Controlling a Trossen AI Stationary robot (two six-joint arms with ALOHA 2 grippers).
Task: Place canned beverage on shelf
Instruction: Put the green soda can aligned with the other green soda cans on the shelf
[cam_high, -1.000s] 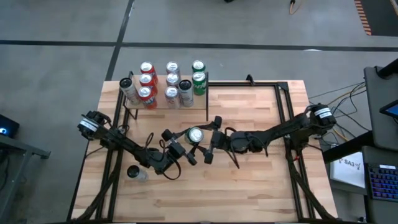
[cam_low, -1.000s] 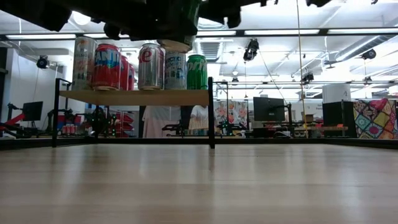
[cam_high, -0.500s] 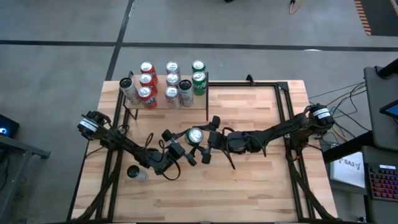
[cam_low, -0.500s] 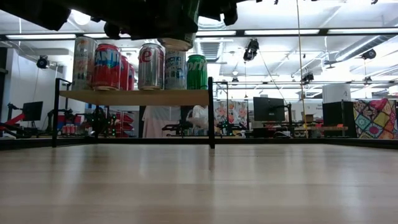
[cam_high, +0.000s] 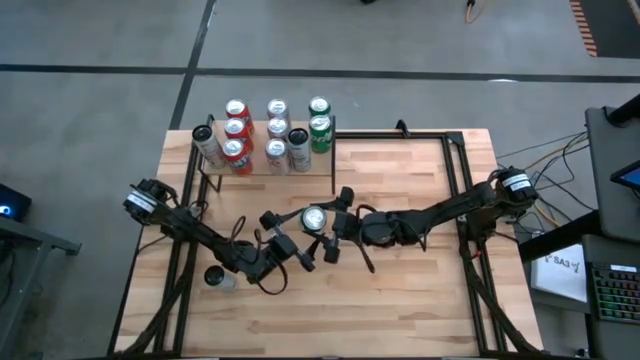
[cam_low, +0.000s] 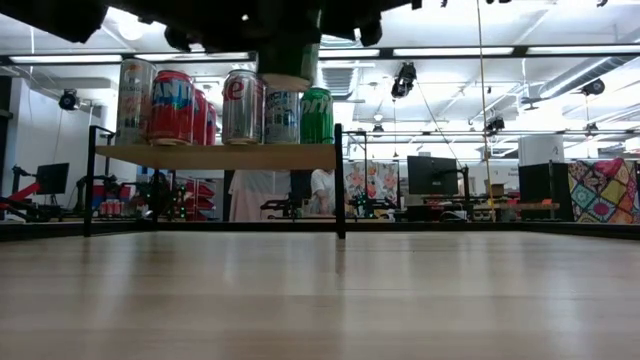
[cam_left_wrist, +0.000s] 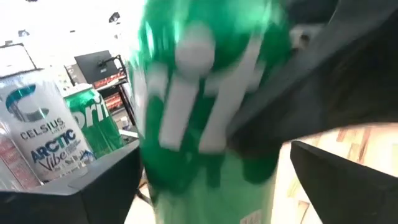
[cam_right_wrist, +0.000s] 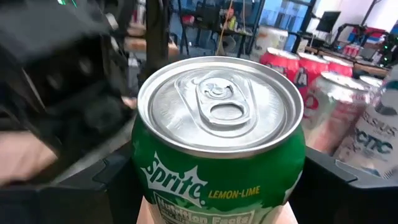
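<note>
One green Sprite can (cam_high: 314, 217) is up in the air above mid-table, in front of the shelf (cam_high: 330, 163). Right gripper (cam_high: 327, 222) has it clamped, fingers on both sides of the can body. Left gripper (cam_high: 290, 240) sits just beside it, jaws spread wide, apart from the can. Shelf already carries ten cans (cam_low: 243, 105), including red ones, another Sprite can (cam_low: 316, 115) and a Celsius can (cam_left_wrist: 46, 142). One more can (cam_high: 219, 276) lies on the table (cam_high: 420, 290) by the left arm.

Cans counted on and above the worktop (cam_high: 420, 290)

The shelf (cam_high: 262, 175) carries ten cans (cam_high: 277, 129) at eleven o'clock; one green can (cam_high: 314, 218) sits mid-worktop between two grippers; one more can (cam_high: 219, 277) lies at eight o'clock.
</note>
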